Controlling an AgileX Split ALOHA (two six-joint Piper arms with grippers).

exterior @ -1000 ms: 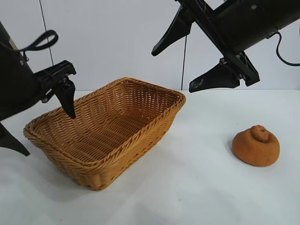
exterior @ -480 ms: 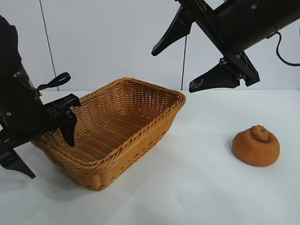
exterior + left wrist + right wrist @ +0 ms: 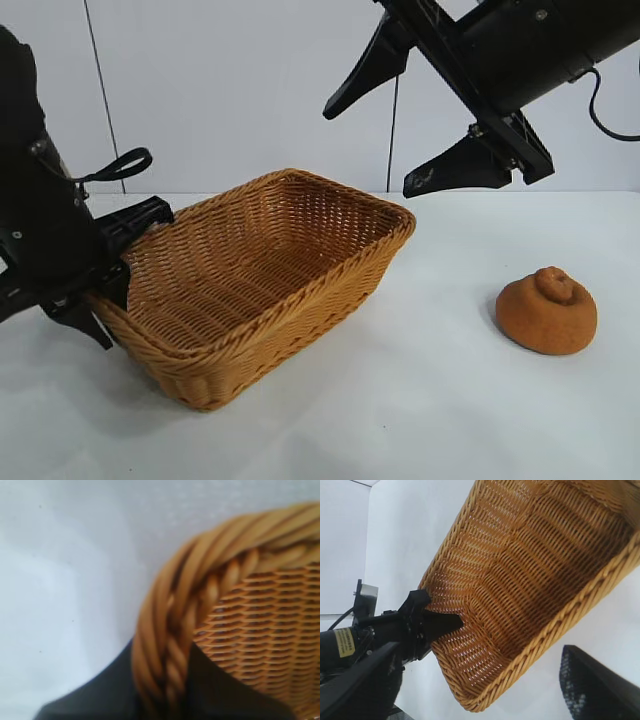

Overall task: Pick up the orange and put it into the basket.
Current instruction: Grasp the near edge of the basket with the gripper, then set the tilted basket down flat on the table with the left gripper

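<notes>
Gripping the basket (image 3: 270, 290) at its left-hand rim, the left gripper (image 3: 105, 285) in the exterior view has one finger inside the wall and one outside, and that end sits down on the white table (image 3: 420, 420). The orange (image 3: 547, 311) rests alone on the table well to the right, apart from the basket and untouched. The right gripper (image 3: 410, 130) hangs high above the basket's far corner, its jaws spread wide and holding nothing.

In the left wrist view the braided rim (image 3: 170, 645) curves down between the two dark fingers (image 3: 90, 700), which have it pinched from both sides.

In the right wrist view the left gripper (image 3: 437, 625) shows across the basket (image 3: 530, 570), one pointed finger lying against the inner weave; the right arm's own fingertip (image 3: 592, 685) stands clear of everything.

Risks, as I judge them: the hold is on one edge only, so a pull could swing or tip the basket, or let the rim slide out of the fingers. Dragged rightward, it might also nudge the orange, whose domed shape could slip from a wide jaw that closes off centre.

The table is smooth, matte white and bare; behind it stand pale wall panels with thin dark seams (image 3: 92, 90)
</notes>
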